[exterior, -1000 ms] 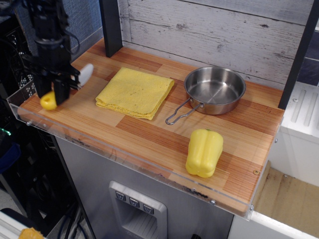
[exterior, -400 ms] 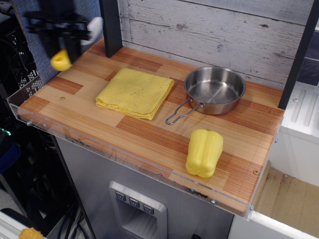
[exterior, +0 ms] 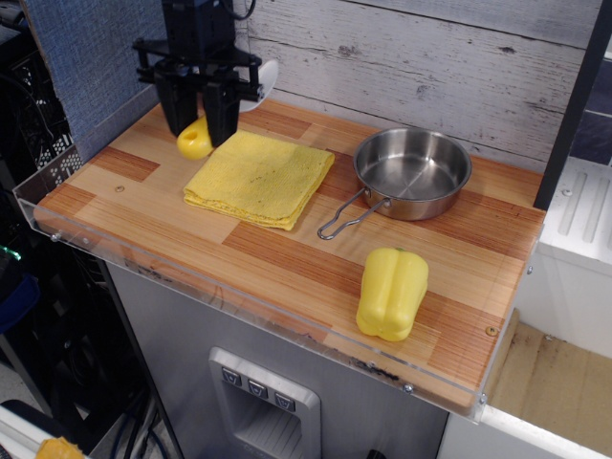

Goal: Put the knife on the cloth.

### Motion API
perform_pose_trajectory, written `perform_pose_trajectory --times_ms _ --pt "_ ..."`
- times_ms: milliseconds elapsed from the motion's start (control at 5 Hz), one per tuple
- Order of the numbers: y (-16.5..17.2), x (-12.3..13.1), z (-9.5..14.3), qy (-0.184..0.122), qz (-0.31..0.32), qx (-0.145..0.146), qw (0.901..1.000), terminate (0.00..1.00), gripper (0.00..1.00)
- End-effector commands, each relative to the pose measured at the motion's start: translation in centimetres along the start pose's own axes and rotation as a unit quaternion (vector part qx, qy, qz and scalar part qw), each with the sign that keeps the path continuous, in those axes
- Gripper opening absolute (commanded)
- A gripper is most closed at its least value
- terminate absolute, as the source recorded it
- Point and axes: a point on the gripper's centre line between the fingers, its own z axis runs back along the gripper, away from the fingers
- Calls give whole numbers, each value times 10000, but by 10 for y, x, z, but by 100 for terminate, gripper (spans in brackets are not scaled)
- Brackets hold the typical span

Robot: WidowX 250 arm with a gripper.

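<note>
My black gripper (exterior: 198, 113) is shut on the knife (exterior: 195, 140) and holds it in the air above the back left corner of the cloth. The knife's chunky yellow handle hangs below the fingers, and its grey-white blade (exterior: 258, 84) sticks out to the right behind them. The cloth (exterior: 260, 177) is a square folded yellow fabric lying flat on the wooden board, left of centre. The knife is not touching the cloth.
A steel pan (exterior: 412, 173) with a wire handle sits right of the cloth. A blocky yellow bell pepper (exterior: 391, 293) lies near the front right. A dark post (exterior: 212, 57) stands behind the gripper. A clear rim (exterior: 239, 292) edges the board's front.
The gripper has carried the knife up from the board's left front edge and then right, from beyond the left edge to above the cloth's back left corner.
</note>
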Motion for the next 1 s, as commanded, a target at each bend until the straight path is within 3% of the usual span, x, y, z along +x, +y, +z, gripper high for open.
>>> perform_pose_trajectory --times_ms 0,400,600,800 --pt "26 3 -18 138 764 265 9966 0 0" --pt "21 9 -43 371 781 87 9962 0 0" --pt "5 11 -31 40 414 244 9988 0 0" --pt "-10 7 18 -826 221 546 9948 0 0"
